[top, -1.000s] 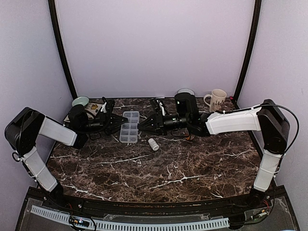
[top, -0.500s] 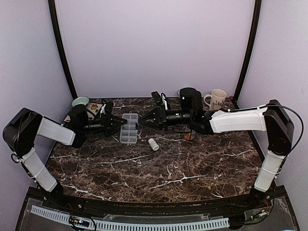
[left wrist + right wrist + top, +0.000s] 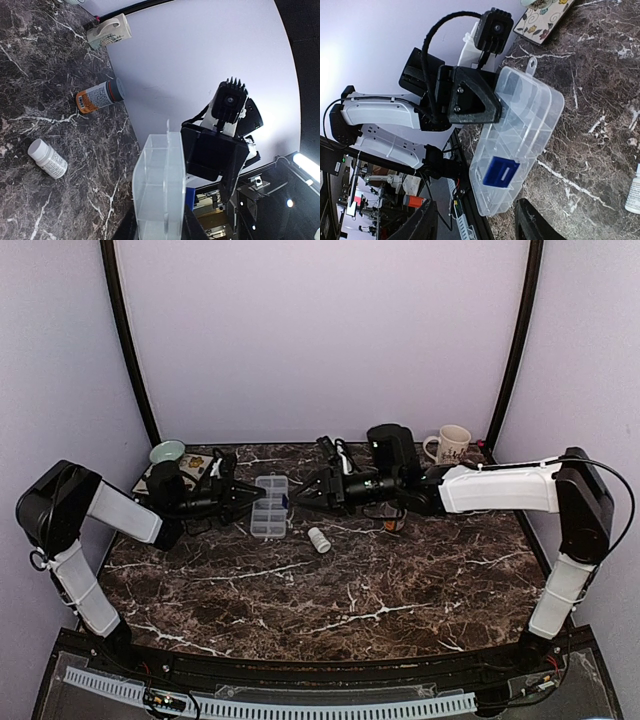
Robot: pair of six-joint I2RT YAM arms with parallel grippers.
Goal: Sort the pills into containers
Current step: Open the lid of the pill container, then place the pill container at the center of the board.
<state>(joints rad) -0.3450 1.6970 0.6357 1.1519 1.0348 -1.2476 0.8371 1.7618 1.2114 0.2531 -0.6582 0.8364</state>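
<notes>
The clear compartmented organizer box [image 3: 268,506] is held up above the back left of the marble table, lid shut with a blue latch [image 3: 501,172]. My left gripper [image 3: 243,497] is shut on the box's left edge; in the left wrist view the box [image 3: 160,185] fills the space between its fingers [image 3: 192,227]. My right gripper [image 3: 303,493] is open just right of the box, not touching it. In the right wrist view the box [image 3: 525,130] lies ahead of that gripper [image 3: 480,222]. No loose pills show.
A white pill bottle [image 3: 318,539] lies in front of the box, an orange bottle [image 3: 393,523] under the right arm. A mug [image 3: 450,447] stands back right, a green bowl [image 3: 167,451] and a patterned plate [image 3: 198,466] back left.
My right gripper has drawn back a little from the box's right edge and risen. The left gripper keeps its hold and the box has shifted slightly.
</notes>
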